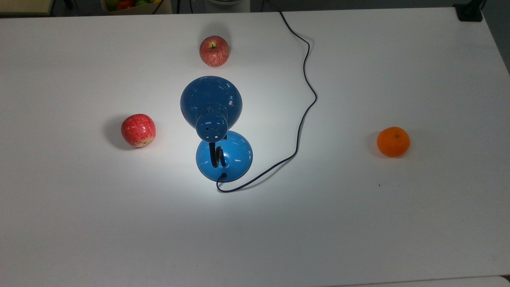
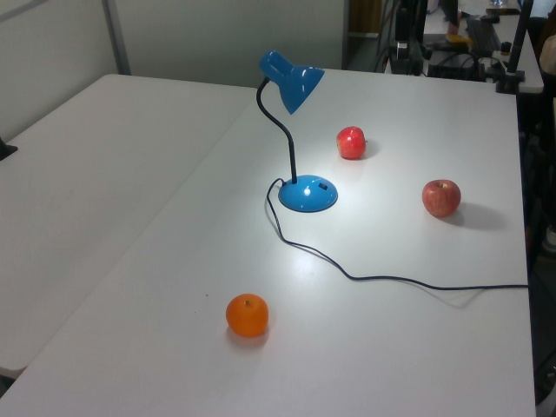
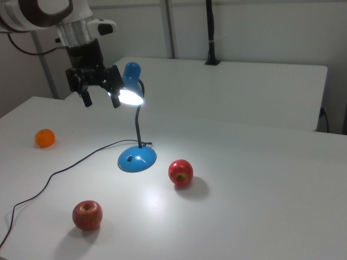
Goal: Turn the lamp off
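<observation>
A lit blue lamp point(image 1: 217, 127) is seen mid-table, its cord point(image 1: 305, 103) cut off at the far edge. A bin of fruit point(image 1: 131, 4) is cropped in the top view. The gripper point(image 3: 101, 99) hangs high, fingers spread, holding nothing.

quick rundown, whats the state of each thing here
lamp: lit, upright on its base
cord: attached at the base, trailing loosely off the table edge
tool: open, holding nothing, up in the air beside the shade
apples, orange: resting loose on the table
</observation>
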`<move>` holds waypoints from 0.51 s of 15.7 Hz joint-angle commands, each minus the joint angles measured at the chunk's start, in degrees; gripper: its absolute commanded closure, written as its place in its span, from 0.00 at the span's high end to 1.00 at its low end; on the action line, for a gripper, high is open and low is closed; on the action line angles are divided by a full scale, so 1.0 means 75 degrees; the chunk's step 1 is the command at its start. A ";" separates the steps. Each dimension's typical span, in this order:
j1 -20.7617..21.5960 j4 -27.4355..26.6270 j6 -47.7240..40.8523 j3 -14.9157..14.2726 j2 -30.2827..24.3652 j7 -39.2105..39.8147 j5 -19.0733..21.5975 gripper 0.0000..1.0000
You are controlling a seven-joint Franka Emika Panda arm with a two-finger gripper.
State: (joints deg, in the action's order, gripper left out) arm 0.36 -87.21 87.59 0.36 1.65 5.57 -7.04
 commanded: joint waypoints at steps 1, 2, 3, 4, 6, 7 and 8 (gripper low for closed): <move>0.0046 0.0027 -0.0206 -0.0024 -0.0032 0.0101 0.0059 1.00; 0.0046 0.0027 -0.0206 -0.0013 -0.0020 0.0102 0.0059 1.00; 0.0035 0.0039 -0.0206 -0.0012 -0.0020 0.0102 0.0059 1.00; 0.0023 0.0039 -0.0206 -0.0012 -0.0020 0.0102 0.0059 1.00; 0.0023 0.0027 -0.0206 -0.0012 -0.0020 0.0125 0.0071 1.00; 0.0034 0.0015 -0.0206 -0.0012 -0.0020 0.0171 0.0071 1.00; 0.0035 0.0015 -0.0206 -0.0024 -0.0020 0.0160 0.0071 1.00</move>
State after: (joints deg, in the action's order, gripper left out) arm 0.36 -87.24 87.59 0.37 1.66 5.57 -7.03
